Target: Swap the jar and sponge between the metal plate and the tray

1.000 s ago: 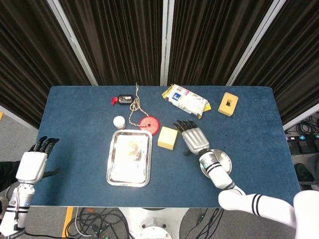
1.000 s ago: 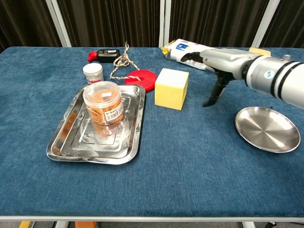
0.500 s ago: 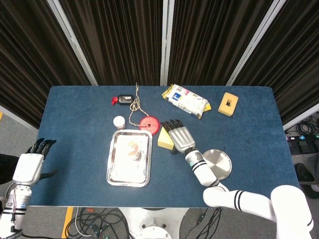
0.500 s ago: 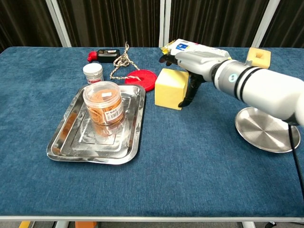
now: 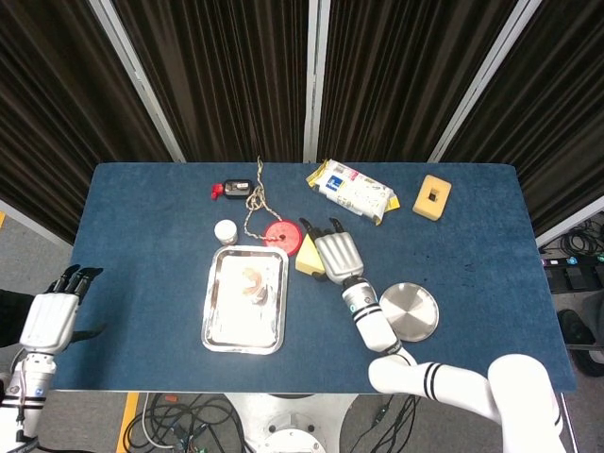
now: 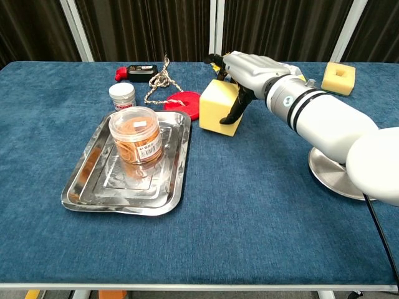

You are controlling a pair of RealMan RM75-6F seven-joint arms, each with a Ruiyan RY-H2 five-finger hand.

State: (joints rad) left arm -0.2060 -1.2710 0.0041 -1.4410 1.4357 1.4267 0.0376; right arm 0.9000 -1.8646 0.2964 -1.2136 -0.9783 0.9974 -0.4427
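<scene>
Right hand point(image 6: 249, 68): draped over the top of the sponge point(image 6: 219, 107), thumb down its right face; looks like a grip forming, firmness cannot be told.
Left hand point(image 5: 52, 316): off the table's near-left corner, fingers straight and apart, holding nothing.
Sponge: soft yellow foam block, tilted, on the blue cloth just right of the red disc point(image 6: 187, 103), off both dishes.
Jar point(image 6: 135, 134): clear round plastic, white label, standing upright in the tray point(image 6: 177, 177).
Metal plate point(image 5: 415, 316): shallow, round, shiny, bare, near right.
Risk: foam squashing and slipping out; block nudging the disc or rope point(image 6: 161, 81).
</scene>
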